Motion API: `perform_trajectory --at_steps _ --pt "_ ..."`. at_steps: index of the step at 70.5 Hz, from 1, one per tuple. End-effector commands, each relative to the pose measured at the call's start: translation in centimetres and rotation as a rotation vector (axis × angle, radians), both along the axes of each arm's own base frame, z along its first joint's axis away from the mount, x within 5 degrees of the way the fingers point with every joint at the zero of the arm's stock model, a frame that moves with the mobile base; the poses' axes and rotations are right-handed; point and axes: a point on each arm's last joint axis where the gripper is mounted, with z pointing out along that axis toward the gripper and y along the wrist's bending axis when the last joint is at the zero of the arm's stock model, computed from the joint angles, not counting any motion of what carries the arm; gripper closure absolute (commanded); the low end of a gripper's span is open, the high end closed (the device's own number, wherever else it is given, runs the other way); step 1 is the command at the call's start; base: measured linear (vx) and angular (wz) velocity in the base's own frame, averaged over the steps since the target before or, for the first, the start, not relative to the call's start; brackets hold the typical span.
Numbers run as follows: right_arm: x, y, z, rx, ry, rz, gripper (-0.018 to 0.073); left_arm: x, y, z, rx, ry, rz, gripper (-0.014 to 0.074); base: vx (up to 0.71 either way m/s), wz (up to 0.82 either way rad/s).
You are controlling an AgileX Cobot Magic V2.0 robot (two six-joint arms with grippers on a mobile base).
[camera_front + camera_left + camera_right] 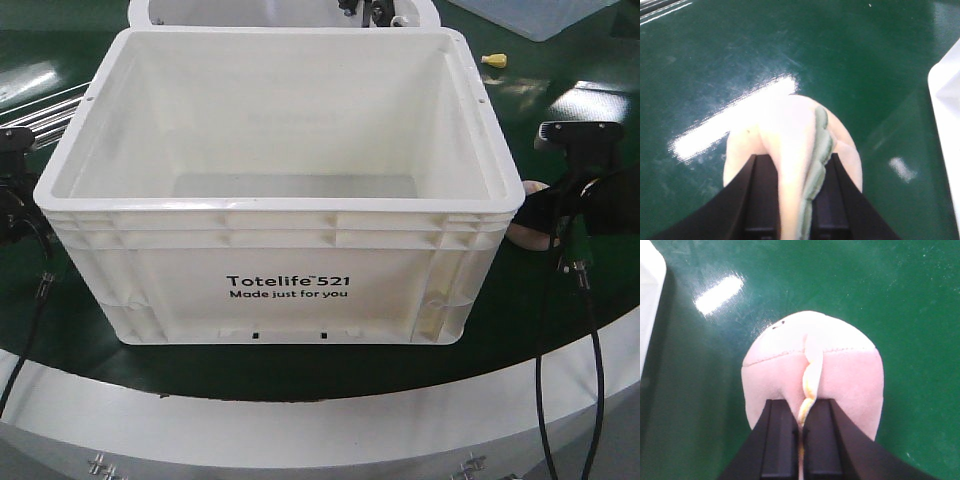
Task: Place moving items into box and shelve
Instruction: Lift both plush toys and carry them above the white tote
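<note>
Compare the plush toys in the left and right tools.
The left plush is cream; the right plush is pink with a paler top. The left plush's ridge is green and scalloped; the right plush's is yellowish-white and wavy. Both are rounded and clamped at the ridge, by the left tool and right tool.

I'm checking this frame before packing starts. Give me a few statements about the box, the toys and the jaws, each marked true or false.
1. No item shows inside the box. True.
2. The left jaws grip a pink toy. False: they are clamped on a cream plush toy with a green ridge.
3. The right jaws are shut on a pink plush toy. True.
4. A small yellow thing lies in the box. False: the small yellow object lies on the green surface beyond the box's far right corner.
</note>
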Motion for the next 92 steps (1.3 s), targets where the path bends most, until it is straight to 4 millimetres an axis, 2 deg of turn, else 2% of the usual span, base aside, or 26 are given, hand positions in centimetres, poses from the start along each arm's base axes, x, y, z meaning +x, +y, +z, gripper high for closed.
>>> perform_trajectory --at_steps 1,25,52,92 --pt "0.7 -0.2 2.2 -0.010 -0.116 0.000 0.0571 0.3 -0.2 2.4 -0.006 -0.087 0.002 0.0624 0.00 0.00" --pt "0.2 -0.3 5.6 -0.030 -0.261 0.014 0.0571 -0.4 -0.3 6.3 0.000 -0.224 0.000 0.0621 0.00 0.00" --pt "-1.6 -0.3 10.2 -0.057 -0.407 0.031 0.0571 -2.1 -0.3 11.4 0.009 -0.395 -0.002 0.0619 0.00 0.00" --pt "-6.8 -0.3 18.0 -0.104 -0.673 0.048 0.0571 -6.9 -0.6 19.2 0.029 -0.673 -0.007 0.0619 0.00 0.00"
